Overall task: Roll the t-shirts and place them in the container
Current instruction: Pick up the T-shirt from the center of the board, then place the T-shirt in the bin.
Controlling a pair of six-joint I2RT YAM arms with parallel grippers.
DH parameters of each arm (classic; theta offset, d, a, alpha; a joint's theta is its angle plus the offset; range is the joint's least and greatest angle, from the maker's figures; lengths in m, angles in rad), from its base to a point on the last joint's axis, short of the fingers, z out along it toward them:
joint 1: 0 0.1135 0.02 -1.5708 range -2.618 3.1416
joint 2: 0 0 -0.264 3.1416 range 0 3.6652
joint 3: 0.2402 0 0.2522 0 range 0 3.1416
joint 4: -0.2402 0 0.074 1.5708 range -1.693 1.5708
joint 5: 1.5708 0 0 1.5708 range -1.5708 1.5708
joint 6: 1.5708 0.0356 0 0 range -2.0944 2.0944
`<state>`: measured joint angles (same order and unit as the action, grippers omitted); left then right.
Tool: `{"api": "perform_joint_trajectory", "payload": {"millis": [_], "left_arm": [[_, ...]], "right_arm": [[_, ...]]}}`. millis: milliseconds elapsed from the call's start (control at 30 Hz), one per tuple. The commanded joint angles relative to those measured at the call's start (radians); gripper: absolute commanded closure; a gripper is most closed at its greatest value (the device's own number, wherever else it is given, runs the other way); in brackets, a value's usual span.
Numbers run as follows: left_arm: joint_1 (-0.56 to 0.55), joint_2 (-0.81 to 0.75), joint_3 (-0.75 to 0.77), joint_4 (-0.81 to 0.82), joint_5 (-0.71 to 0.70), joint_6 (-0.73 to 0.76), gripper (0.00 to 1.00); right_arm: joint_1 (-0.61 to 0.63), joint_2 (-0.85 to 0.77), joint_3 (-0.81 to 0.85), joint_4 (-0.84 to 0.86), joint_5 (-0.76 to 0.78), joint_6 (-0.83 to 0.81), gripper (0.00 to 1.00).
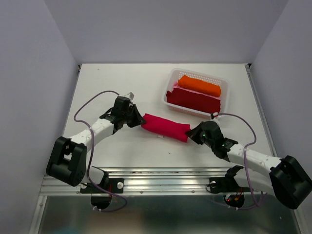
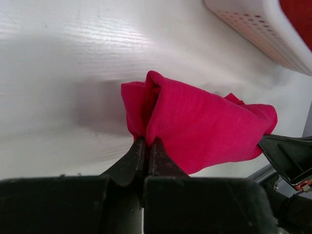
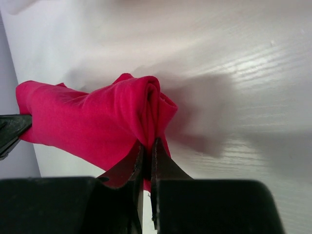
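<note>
A crimson-red t-shirt (image 1: pixel 165 126), rolled into a short log, hangs between my grippers just above the middle of the white table. My left gripper (image 1: pixel 138 120) is shut on its left end, the cloth (image 2: pixel 200 122) pinched between the black fingers (image 2: pixel 138 156). At the roll's other end, my right gripper (image 1: pixel 191 133) is shut on the spiral of folds (image 3: pixel 146 105). In the right wrist view the crimson-red roll (image 3: pixel 92 119) stretches away to the left gripper's fingertip at the frame's left edge. An orange rolled t-shirt (image 1: pixel 199 85) and a dark maroon one (image 1: pixel 195 100) lie in the basket.
The white slatted basket (image 1: pixel 173 75) stands at the back right, close behind the roll; its wall (image 2: pixel 258 29) shows at the top right of the left wrist view. Grey walls enclose the table, and a metal rail (image 1: pixel 161 178) runs along the near edge.
</note>
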<state>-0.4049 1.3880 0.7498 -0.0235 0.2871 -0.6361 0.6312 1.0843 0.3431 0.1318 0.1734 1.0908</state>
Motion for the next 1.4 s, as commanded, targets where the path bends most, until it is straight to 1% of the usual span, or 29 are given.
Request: {"api": "perform_joint_trajectory", "payload": {"millis": [0,367,467,667,833,900,1100,1167,1200,1267,1367], "left_arm": [[0.001,-0.075,0.078,-0.065,-0.051,0.030,1.00],[0.001,-0.098,0.154,-0.110,-0.065,0.041,1.00],[0.001,-0.101,0.203,-0.130,-0.078,0.053,1.00],[0.001,-0.089,0.350,-0.176,-0.088,0.084,1.00],[0.000,-0.006,0.514,-0.185,-0.089,0.102,1.00],[0.000,0.049,0.584,-0.174,-0.086,0.105,1.00],[-0.028,0.224,0.782,-0.156,-0.052,0.113,1.00],[-0.041,0.284,0.833,-0.156,-0.042,0.115,1.00],[-0.048,0.304,0.880,-0.153,-0.039,0.118,1.00],[-0.061,0.360,0.949,-0.148,-0.031,0.118,1.00],[-0.077,0.442,1.014,-0.122,-0.023,0.118,1.00]], "right_arm": [[0.007,-0.046,0.086,-0.072,0.071,-0.057,0.99],[0.007,-0.060,0.142,-0.081,0.075,-0.083,0.99],[0.007,-0.075,0.180,-0.110,0.101,-0.109,0.99],[0.007,-0.083,0.296,-0.147,0.159,-0.186,0.99],[0.007,-0.049,0.413,-0.196,0.253,-0.291,0.99],[-0.027,-0.026,0.471,-0.215,0.276,-0.343,0.99],[-0.188,0.040,0.586,-0.253,0.207,-0.446,0.99],[-0.224,0.049,0.602,-0.253,0.192,-0.463,0.99],[-0.264,0.061,0.609,-0.253,0.175,-0.480,0.99],[-0.300,0.077,0.632,-0.253,0.160,-0.503,0.99],[-0.363,0.126,0.663,-0.253,0.118,-0.522,0.99]]}}
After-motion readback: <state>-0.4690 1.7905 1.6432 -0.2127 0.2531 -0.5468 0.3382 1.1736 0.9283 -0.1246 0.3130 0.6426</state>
